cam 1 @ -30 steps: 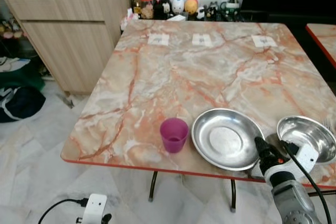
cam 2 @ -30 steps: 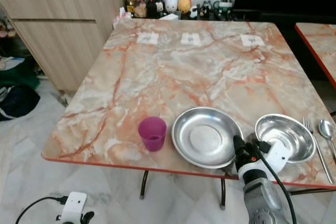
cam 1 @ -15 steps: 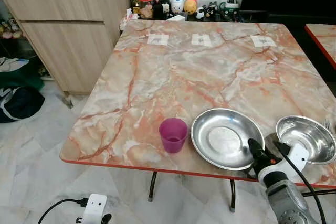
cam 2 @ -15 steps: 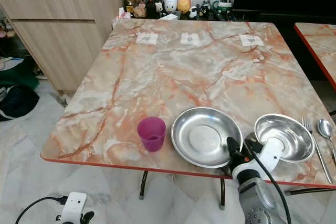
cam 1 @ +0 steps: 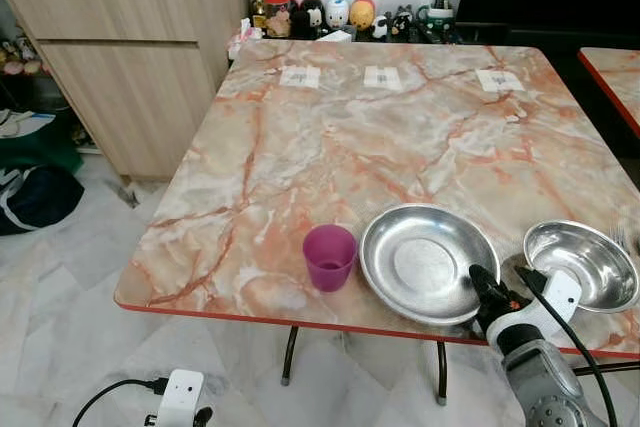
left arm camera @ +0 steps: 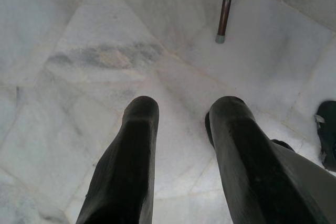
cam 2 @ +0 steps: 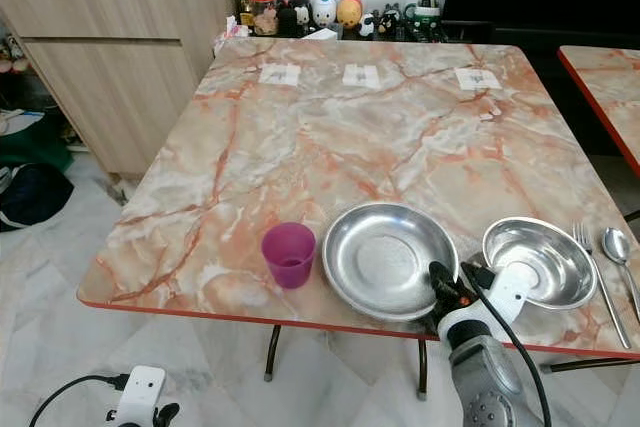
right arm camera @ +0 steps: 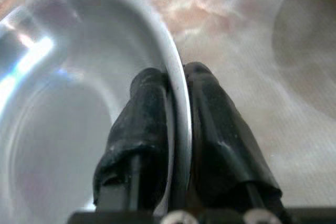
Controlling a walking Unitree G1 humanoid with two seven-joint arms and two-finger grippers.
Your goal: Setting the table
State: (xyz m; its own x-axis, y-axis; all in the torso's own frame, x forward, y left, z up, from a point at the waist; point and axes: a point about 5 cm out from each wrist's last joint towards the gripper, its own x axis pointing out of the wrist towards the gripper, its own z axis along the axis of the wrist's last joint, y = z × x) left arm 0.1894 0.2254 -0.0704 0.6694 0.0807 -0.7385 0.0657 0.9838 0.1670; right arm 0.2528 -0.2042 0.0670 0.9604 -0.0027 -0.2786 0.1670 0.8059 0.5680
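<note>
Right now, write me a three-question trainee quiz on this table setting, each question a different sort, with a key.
1. True or false: the right gripper is shut on the rim of the steel plate.
2. What stands just left of that plate? A) purple cup B) steel bowl C) fork
3. Fill in: the left gripper hangs open over the ____ floor.

Key: 1 true; 2 A; 3 marble.
</note>
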